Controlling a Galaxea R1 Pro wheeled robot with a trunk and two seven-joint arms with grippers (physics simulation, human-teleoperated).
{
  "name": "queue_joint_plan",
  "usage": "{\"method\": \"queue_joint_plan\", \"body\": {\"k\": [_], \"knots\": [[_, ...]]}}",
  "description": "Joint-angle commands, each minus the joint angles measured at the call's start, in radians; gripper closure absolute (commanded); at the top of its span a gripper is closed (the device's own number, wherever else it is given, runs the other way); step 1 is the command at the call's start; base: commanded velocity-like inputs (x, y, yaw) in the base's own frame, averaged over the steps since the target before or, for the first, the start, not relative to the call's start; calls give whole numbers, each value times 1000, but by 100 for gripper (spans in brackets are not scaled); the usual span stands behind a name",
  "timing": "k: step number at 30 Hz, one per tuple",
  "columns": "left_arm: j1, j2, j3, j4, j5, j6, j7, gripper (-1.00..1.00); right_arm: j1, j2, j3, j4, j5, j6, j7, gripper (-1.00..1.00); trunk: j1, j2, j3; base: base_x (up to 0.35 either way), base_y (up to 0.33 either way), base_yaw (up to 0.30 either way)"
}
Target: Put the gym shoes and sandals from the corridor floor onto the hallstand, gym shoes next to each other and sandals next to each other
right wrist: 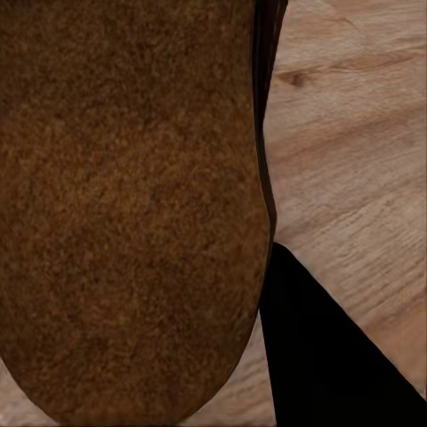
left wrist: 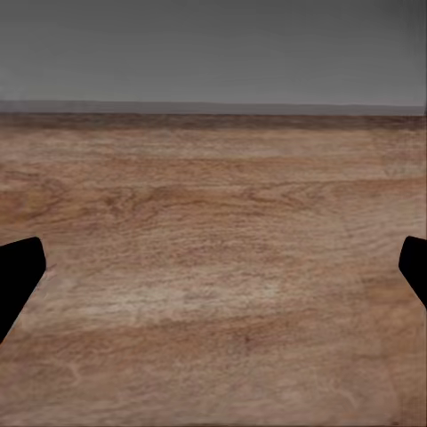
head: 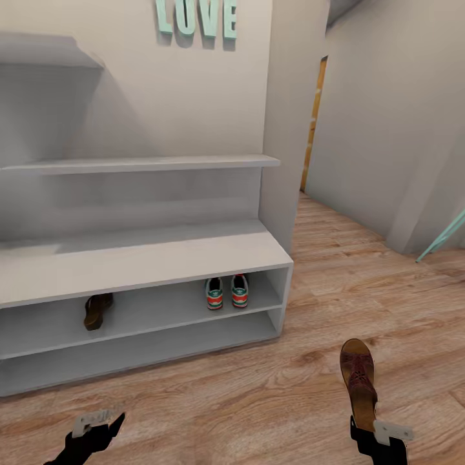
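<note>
Sandal (head: 359,382) number two sits at the lower right of the head view, clamped by its heel end in the right gripper (head: 367,431), toe pointing up the frame toward the rack (head: 139,261). In the right wrist view its brown sole (right wrist: 124,205) lies against one black finger (right wrist: 329,356), floor (right wrist: 356,151) beyond. It looks light and fairly stiff, with a slim sole that gives the fingers little to bite on; held from the heel, the toe could droop or twist, so a grip across the sole edges near the heel seems the safest.

Its mate (head: 97,310) lies on the upper open shelf at lower left of centre. The gym shoes (head: 227,292) stand side by side further right on that shelf, heels outward.

The left gripper (head: 97,431), bottom left, holds nothing; in its wrist view the fingertips (left wrist: 18,276) stand wide apart over bare planks.

I judge three of four shoes placed; this sandal belongs just beside its mate.
</note>
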Motion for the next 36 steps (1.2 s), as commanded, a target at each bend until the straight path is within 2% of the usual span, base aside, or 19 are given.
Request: {"method": "queue_joint_plan", "body": {"k": [1,2,4,9,24,36], "knots": [[16,5,22,2,6,-27,-17,-100,-1,0,-3,2,8,-3,-4,100,0,0,-1,-1,307,0],[42,9,39,3,10,-62,-25,-100,-1,-1,-3,2,8,-3,-3,100,0,0,-1,0,307,0],[63,10,48,3,13,-83,-30,-100,-1,0,-3,2,8,-3,-3,100,0,0,-1,0,307,0],[97,8,56,4,18,-103,-34,-100,-1,0,-3,2,8,-3,-3,100,0,0,-1,-24,307,0],[102,9,60,3,19,-105,-35,-100,0,5,-3,1,6,-4,-5,100,0,0,-1,-93,294,7],[102,9,60,1,19,-105,-35,-100,-1,5,-3,1,5,-4,-5,100,0,0,-1,-9,303,217]]}}
